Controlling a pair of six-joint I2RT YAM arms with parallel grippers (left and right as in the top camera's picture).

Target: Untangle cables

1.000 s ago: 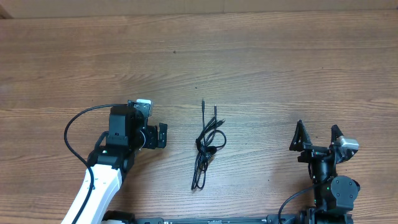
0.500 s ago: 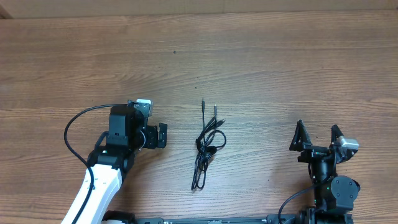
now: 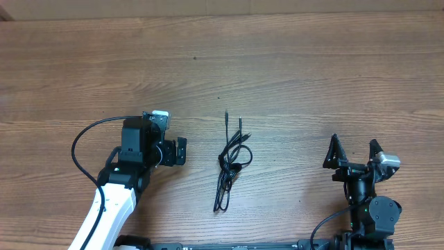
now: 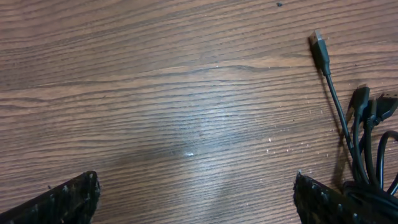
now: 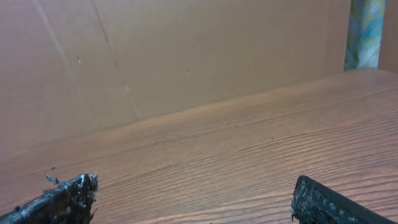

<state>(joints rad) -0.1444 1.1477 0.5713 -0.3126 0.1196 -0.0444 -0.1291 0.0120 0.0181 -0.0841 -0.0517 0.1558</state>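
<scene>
The cables lie in one small tangled bundle at the middle of the wooden table, with their slim plug tips fanning out toward the far side. My left gripper is open, a little left of the bundle and not touching it. In the left wrist view, that gripper has bare wood between its fingers, while the cables and a plug tip lie at the right edge. My right gripper stands open well to the right of the bundle. The right wrist view shows this gripper holding nothing, with no cables in sight.
A brown cardboard wall stands along the far edge of the table. The left arm's thick black wire loops out to its left. Both arm bases sit at the near edge.
</scene>
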